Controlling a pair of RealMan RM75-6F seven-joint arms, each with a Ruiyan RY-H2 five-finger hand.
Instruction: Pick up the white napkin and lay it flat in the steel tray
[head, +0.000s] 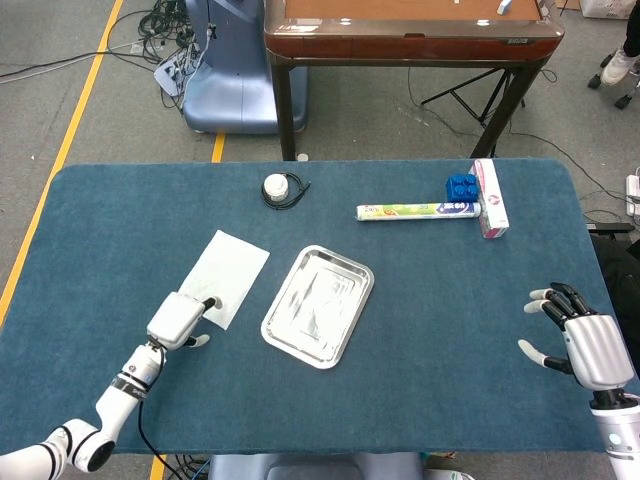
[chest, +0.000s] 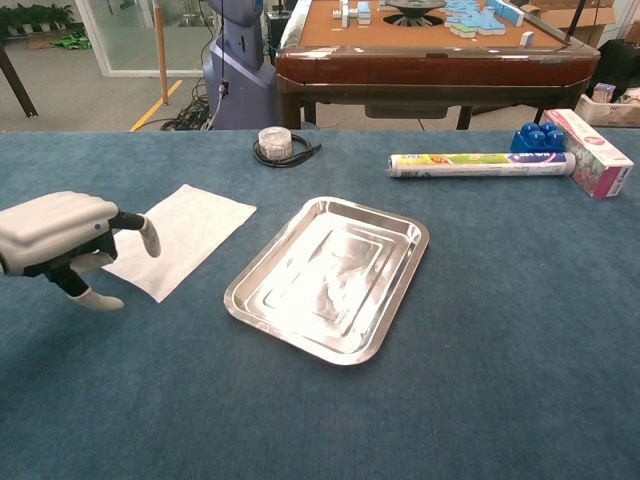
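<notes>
We see the left hand (chest: 60, 240) over the near corner of the flat white napkin (head: 227, 276); contact is unclear. The steel tray (head: 283, 330) lies just beside. The right hand (head: 583, 341) spreads its fingers, holding nothing.

The counter (head: 420, 330) is covered in blue cloth. On it are laid a white napkin (head: 226, 276), a steel tray (head: 318, 305) just beside it, a small round container (head: 277, 186), a long roll (head: 415, 211), blue blocks (head: 461, 187) and a pink box (head: 490, 197).
</notes>
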